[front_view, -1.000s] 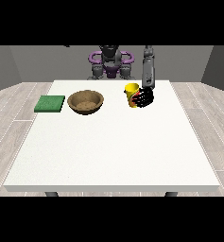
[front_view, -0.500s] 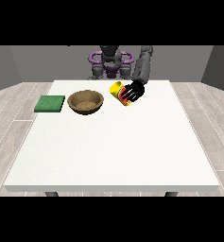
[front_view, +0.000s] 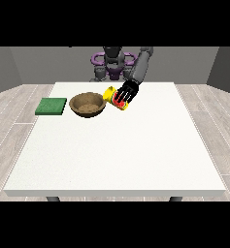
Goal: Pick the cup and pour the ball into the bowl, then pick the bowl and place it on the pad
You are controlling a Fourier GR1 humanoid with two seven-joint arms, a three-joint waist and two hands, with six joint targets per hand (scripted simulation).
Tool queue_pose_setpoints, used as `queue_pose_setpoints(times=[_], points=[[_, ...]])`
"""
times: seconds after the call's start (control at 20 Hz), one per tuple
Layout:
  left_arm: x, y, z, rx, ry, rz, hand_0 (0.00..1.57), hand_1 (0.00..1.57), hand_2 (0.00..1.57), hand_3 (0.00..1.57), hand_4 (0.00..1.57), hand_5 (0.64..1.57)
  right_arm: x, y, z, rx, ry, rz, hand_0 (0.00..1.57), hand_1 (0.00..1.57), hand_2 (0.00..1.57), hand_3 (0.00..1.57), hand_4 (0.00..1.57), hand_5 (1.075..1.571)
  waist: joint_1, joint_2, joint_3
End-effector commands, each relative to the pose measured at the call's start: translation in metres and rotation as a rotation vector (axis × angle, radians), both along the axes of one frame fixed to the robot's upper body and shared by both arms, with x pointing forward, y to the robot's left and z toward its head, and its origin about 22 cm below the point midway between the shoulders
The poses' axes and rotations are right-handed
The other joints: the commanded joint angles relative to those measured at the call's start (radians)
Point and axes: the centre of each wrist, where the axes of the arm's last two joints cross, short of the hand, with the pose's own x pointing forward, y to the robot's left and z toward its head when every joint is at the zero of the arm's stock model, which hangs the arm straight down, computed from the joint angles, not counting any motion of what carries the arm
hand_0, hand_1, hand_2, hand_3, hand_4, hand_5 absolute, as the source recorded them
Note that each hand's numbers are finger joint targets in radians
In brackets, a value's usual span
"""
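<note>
A yellow cup [front_view: 111, 94] with a red band is held tilted on its side, its mouth turned toward the view's left, just right of the brown bowl [front_view: 88, 104]. The hand at the view's right [front_view: 126, 92] is curled round the cup, its dark fingers across the cup's body. The ball is not visible. A green pad [front_view: 51, 106] lies flat on the white table [front_view: 116, 155], left of the bowl. The other hand does not show anywhere.
The robot's torso [front_view: 113, 65] stands behind the table's far edge. The table's near half stretches toward the camera.
The hand has carried the cup to the view's left, from beside the bowl's far right to the bowl's rim, and tipped it from upright onto its side.
</note>
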Motion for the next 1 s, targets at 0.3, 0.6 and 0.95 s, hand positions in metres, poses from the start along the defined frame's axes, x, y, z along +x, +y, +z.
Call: queue_pose_setpoints(times=[0.3,0.6,0.95], points=[[0.012,-0.037,0.005,0.493,-0.054,0.046,1.34,1.34,1.5,1.57,0.82,1.537,0.023,0.007,-0.013,0.007,0.051,-0.01,0.0,0.0,0.0,0.0,0.37,1.565,0.011,-0.048,0.0021],[-0.003,-0.07,-0.023,0.812,0.031,-0.044,1.44,1.44,1.52,1.54,0.93,1.484,0.021,-0.006,-0.047,0.003,0.155,-0.024,0.0,0.0,0.0,0.0,0.38,1.566,0.023,-0.162,0.0024],[-0.007,-0.115,-0.022,1.18,-0.029,-0.046,1.5,1.5,1.57,1.57,1.06,1.498,0.024,-0.01,-0.071,0.026,0.222,-0.052,0.0,0.0,0.0,0.0,0.38,1.566,0.064,-0.22,0.0005]])
